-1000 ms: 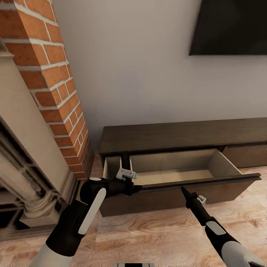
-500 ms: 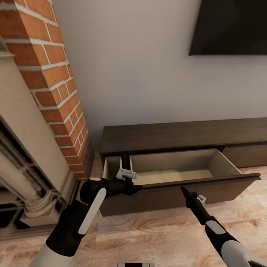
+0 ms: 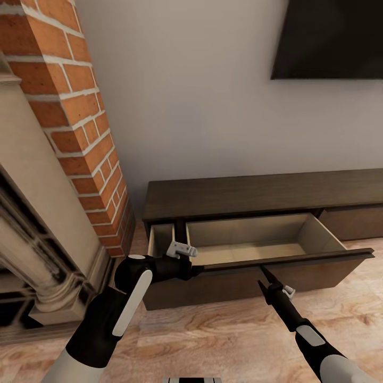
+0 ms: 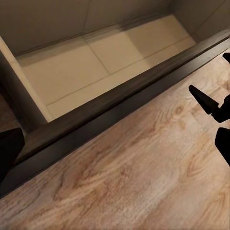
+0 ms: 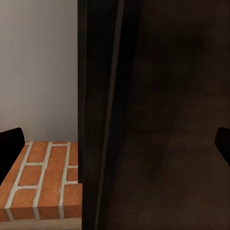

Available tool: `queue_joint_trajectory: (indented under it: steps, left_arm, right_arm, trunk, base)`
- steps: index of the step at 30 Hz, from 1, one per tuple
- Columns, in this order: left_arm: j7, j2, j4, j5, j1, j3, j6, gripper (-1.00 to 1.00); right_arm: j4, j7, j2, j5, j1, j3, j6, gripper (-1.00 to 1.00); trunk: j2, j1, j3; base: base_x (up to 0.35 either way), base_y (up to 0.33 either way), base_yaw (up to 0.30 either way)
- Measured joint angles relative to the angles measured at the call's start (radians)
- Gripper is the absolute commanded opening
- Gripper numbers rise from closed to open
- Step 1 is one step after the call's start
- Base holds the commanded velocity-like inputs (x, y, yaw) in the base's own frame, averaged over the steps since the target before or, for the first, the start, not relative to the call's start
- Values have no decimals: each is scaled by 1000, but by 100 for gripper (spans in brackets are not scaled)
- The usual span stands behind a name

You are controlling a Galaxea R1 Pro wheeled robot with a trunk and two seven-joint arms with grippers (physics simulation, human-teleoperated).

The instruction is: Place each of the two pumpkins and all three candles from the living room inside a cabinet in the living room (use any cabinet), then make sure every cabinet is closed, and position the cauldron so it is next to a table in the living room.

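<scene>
Cabinet drawer pulled out; right claw at its front

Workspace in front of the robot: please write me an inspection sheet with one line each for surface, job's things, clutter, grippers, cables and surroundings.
Surface: light wood-grain floor; the low dark-brown cabinet stands on it against the wall.
Job's things: cabinet drawer pulled out, its pale inside bare; no pumpkins, candles or cauldron seen.
Clutter: nothing seen.
Grippers: left gripper at the drawer's left front corner; right gripper low against the drawer front; the right wrist view has the dark wood between its fingertips. The right gripper is open.
Cables: nothing seen.
Surroundings: red brick column and pale fireplace surround to the left, grey wall, dark screen mounted above.
</scene>
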Motion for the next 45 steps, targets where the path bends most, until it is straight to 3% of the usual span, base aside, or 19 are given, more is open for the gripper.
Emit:
queue_joint_trajectory:
  steps: [34, 42, 45]
  left_arm:
    - [-6, 1, -1, 5, 0, 1, 3, 100]
    - [-6, 2, -2, 7, 0, 1, 3, 100]
    - [-6, 2, -2, 7, 0, 1, 3, 100]
  right_arm:
    - [0, 0, 0, 0, 0, 0, 0, 100]
    - [1, 0, -1, 0, 0, 0, 0, 100]
    - [1, 0, -2, 1, 0, 0, 1, 100]
  trunk:
    - [0, 0, 0]
    - [2, -4, 31]
    - [2, -4, 31]
  base:
    - [-61, 0, 0]
    - [0, 0, 0]
    - [0, 0, 0]
